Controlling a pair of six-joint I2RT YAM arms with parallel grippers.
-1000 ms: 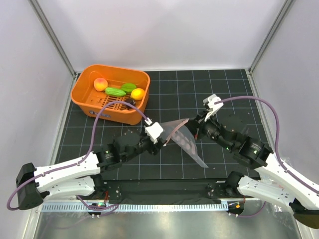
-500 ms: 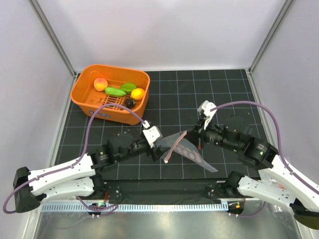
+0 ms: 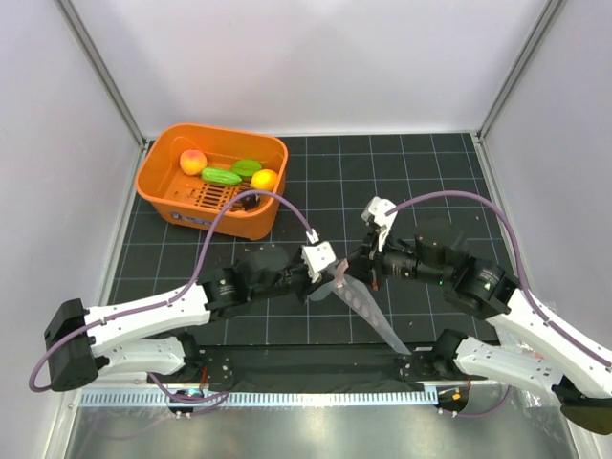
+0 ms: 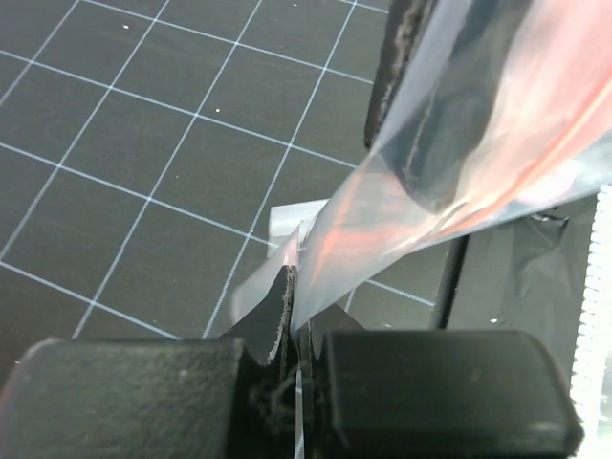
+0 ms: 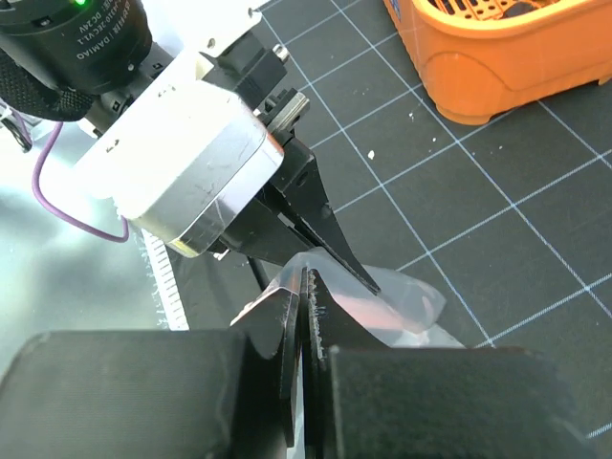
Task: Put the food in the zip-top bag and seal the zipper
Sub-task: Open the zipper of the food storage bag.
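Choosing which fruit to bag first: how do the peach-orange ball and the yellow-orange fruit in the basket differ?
Colour: the peach-orange ball is pinkish orange; the yellow-orange fruit is yellower. Place: the ball lies toward the left of the orange basket, the fruit by its right wall. Neighbours: the fruit sits against a green piece; the ball lies a little apart. Both are roundish, similar in size, in the basket.

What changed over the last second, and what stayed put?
The left gripper slid right and the right gripper slid left, closing the gap between them. The clear crinkly plastic bag with the pink-red strip, pinched by the right throughout and now by the left too, went from spread out to a narrow fold trailing toward the near edge. The small plastic toy foods stayed in the orange plastic basket, unmoved.
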